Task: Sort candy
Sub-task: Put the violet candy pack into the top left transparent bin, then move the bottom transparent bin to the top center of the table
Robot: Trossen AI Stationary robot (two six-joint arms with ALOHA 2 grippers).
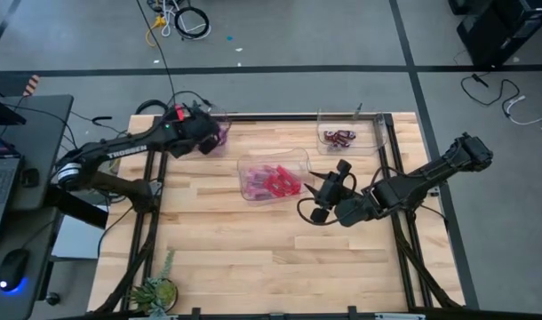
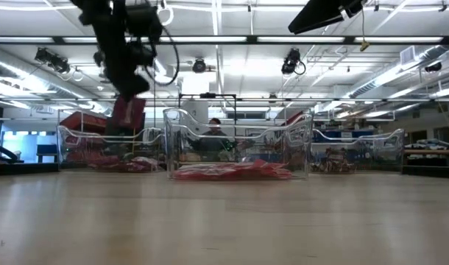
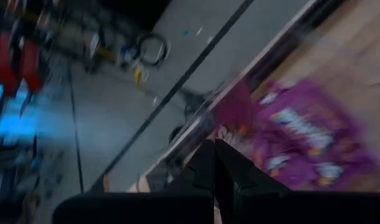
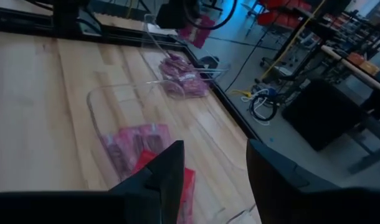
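Three clear bins stand on the wooden table. The far-left bin (image 1: 225, 145) holds purple packets (image 3: 302, 137), the middle bin (image 1: 246, 165) holds red packets (image 1: 275, 184), and the far-right bin (image 1: 374, 135) holds dark brown packets (image 1: 339, 137). My left gripper (image 1: 214, 135) is over the far-left bin, shut on a magenta candy packet (image 2: 127, 114). My right gripper (image 4: 212, 177) is open and hovers just right of the middle bin, touching nothing. My left gripper (image 2: 125, 92) pinches the magenta packet by its upper end (image 2: 126, 101) between both fingers, coming from above. The packet hangs below the fingers, clear of the purple pile in the far-left bin (image 2: 70, 143).
A small plant (image 1: 155, 289) stands at the table's near-left corner. A desk with a laptop and a mouse (image 1: 13, 265) is left of the table. Cables (image 1: 187, 20) lie on the floor beyond the far edge. The table's near half is bare wood (image 1: 271, 258).
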